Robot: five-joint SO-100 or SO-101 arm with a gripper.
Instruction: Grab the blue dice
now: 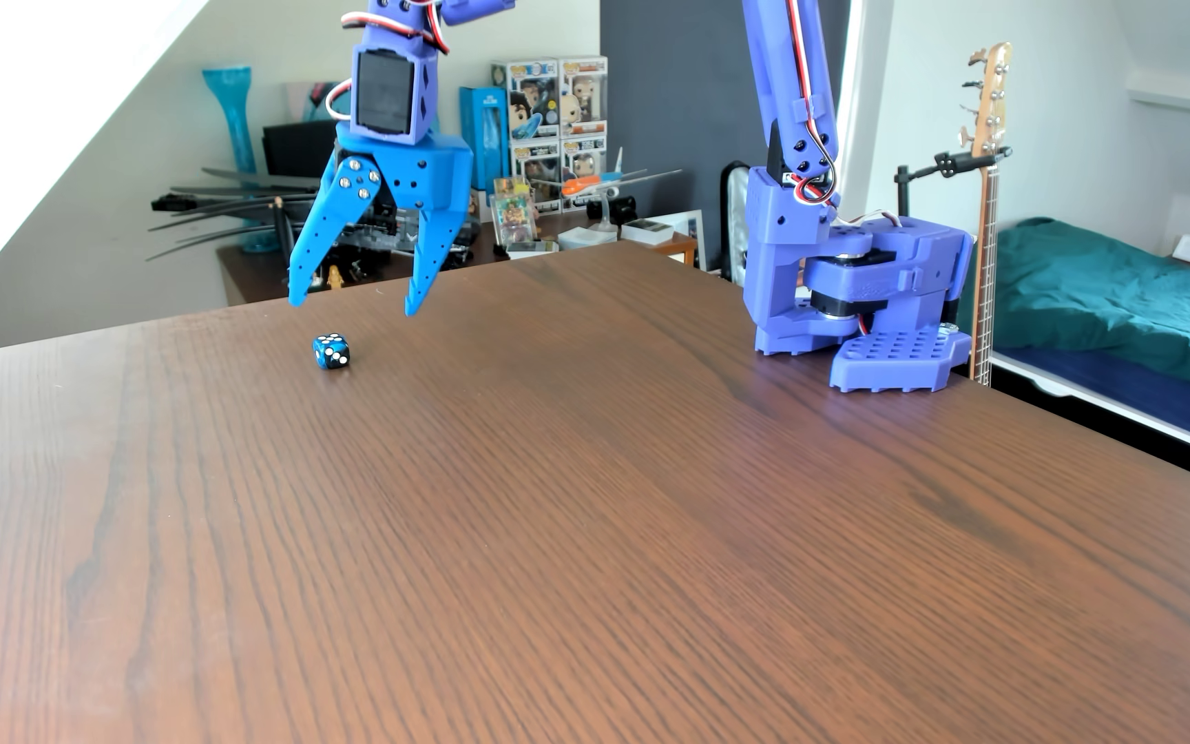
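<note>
The blue dice [331,351] is a tiny marbled blue and black cube with white pips. It rests on the dark wooden table [613,515] near the far left. My gripper [354,305] hangs above it with its bright blue perforated jaws pointing down and spread wide apart, empty. The left fingertip [297,297] and the right fingertip [412,309] sit a little above the table. The dice lies just below and slightly in front of the gap between them, touching neither.
The arm's purple base [864,315] stands at the table's far right edge. Behind the table a desk [535,236] holds boxed figures and clutter. A bass guitar [986,214] and a bed [1136,300] stand to the right.
</note>
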